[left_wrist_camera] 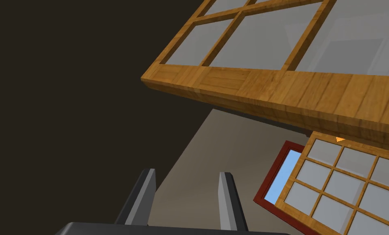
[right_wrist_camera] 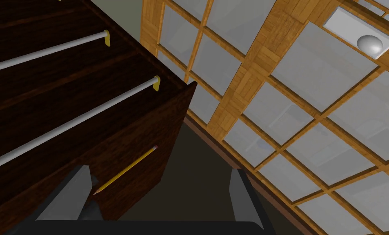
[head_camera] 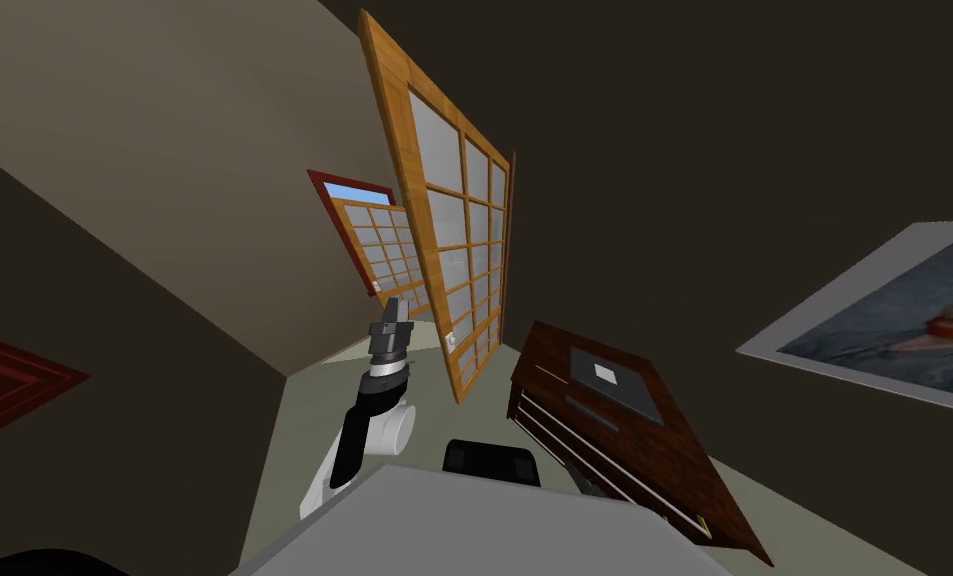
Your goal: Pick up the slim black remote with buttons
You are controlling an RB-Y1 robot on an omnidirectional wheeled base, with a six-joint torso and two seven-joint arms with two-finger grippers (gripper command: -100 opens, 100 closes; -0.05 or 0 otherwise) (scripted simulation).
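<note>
The right gripper (right_wrist_camera: 160, 169) stood wide open, its two fingers (right_wrist_camera: 77, 189) far apart with nothing between them. It hung in front of the drawer side of a dark wooden dresser (head_camera: 654, 450), short of the far left corner, and neither finger touched the wood. A yellow pencil (right_wrist_camera: 126, 169) lay on the dresser top by that corner, its sharpened tip well beyond the fingers.

The left gripper (left_wrist_camera: 188, 172) was raised to the left of the dresser, near a wooden door with glass panes (head_camera: 454, 230). Its fingers were parted more narrowly than the right's, and they held and touched nothing.

The slim black remote (head_camera: 592, 412) lay flat on the dresser top, about mid-way along it. It was just on the near side of a flat dark grey slab with a white square (head_camera: 619, 390). The remote lay to the right of the pencil and well apart from both grippers; its buttons were too small to tell.

The dresser's drawers were pushed shut, so their contents were hidden. Each front carried a long pale bar handle (right_wrist_camera: 67, 122) with brass-coloured ends.
</note>
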